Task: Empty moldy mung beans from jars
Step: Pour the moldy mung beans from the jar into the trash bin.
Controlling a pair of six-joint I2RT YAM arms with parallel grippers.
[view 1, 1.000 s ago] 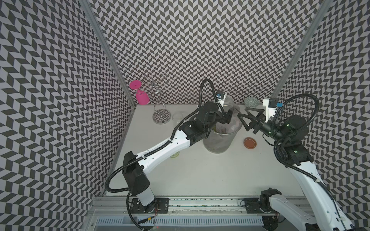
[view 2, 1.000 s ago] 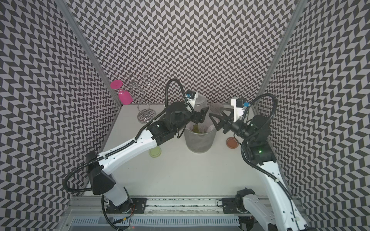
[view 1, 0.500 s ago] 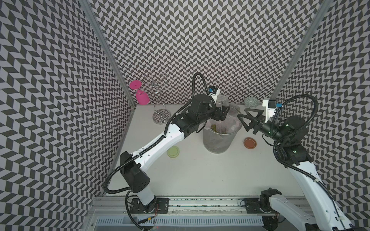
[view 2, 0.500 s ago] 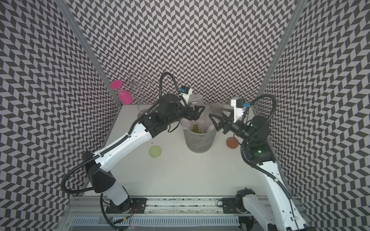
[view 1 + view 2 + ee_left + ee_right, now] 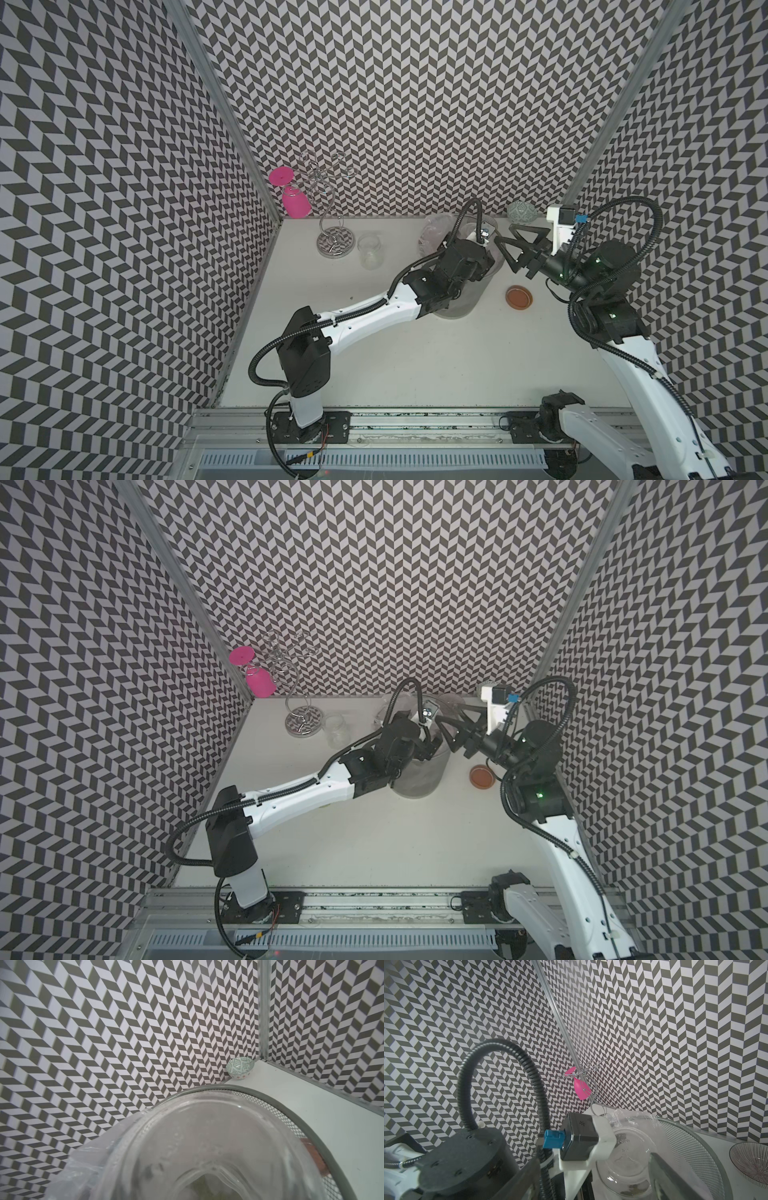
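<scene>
1. Over the counter [image 5: 415, 365], two arms: the left arm [image 5: 365, 313] stretches across the bin [image 5: 422, 781], and the left jaws clamp the held jar [image 5: 629, 1157]. The right arm [image 5: 611, 324] keeps the right jaws wide and empty beside the bin's rim.
2. One bin: grey mesh, plastic-lined, upright.
3. One wire stand [image 5: 332, 232], with one pink goblet [image 5: 296, 203] hanging upside down.
4. Two jars: the held jar is tipped over the bin, and the other jar [image 5: 370, 255] stands open-topped near the stand (it looks empty).
5. Two bowls: a green-patterned bowl [image 5: 240, 1068] and a striped bowl [image 5: 749, 1159].
6. One orange-brown lid [image 5: 519, 297], flat by the bin.
7. Smallest, the mung beans [image 5: 633, 1190]: an olive patch behind the held jar's glass. I cannot tell whether it is in the jar or the bin.
</scene>
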